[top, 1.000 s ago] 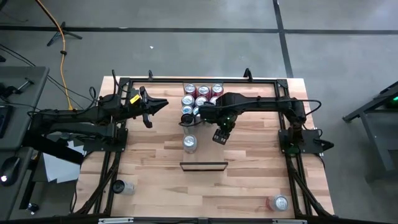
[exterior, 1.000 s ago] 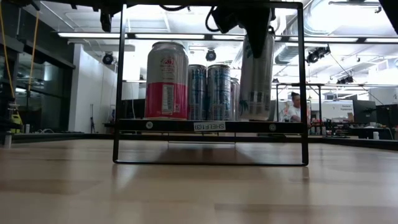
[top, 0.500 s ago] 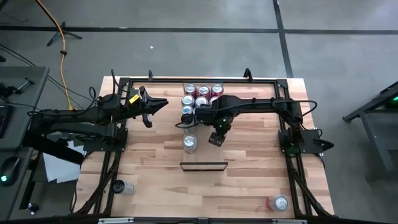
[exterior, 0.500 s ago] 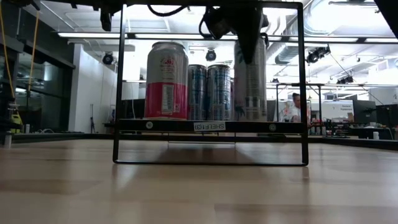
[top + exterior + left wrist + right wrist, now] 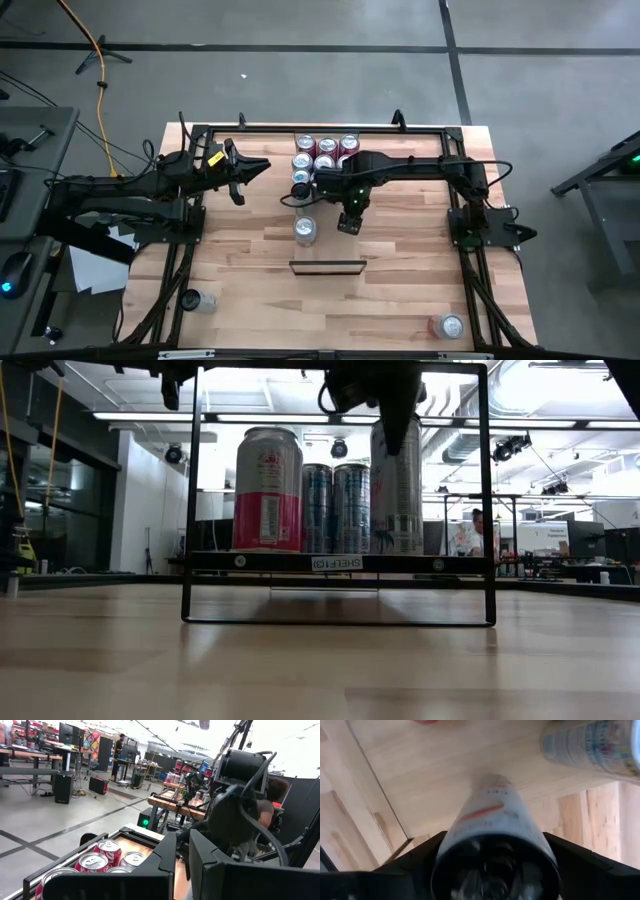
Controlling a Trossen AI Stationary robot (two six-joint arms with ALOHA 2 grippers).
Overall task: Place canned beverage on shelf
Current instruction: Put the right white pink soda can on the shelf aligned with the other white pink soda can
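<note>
Can [image 5: 492, 827] seemingly between right hand [image 5: 495, 865] fingers

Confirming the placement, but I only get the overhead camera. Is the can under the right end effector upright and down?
Observer: Upright, yes. In the low view the tall silver can, with the right end effector at its top, reaches down to the frame's dark crossbar, which hides its base.
Operator: What is beneath it?
Observer: The right wrist view shows the smooth light shelf panel under it, not the striped tabletop.
Operator: Any neighbours?
Observer: In the low view it stands taller than the two blue cans and the pink can lined up beside it.
</note>
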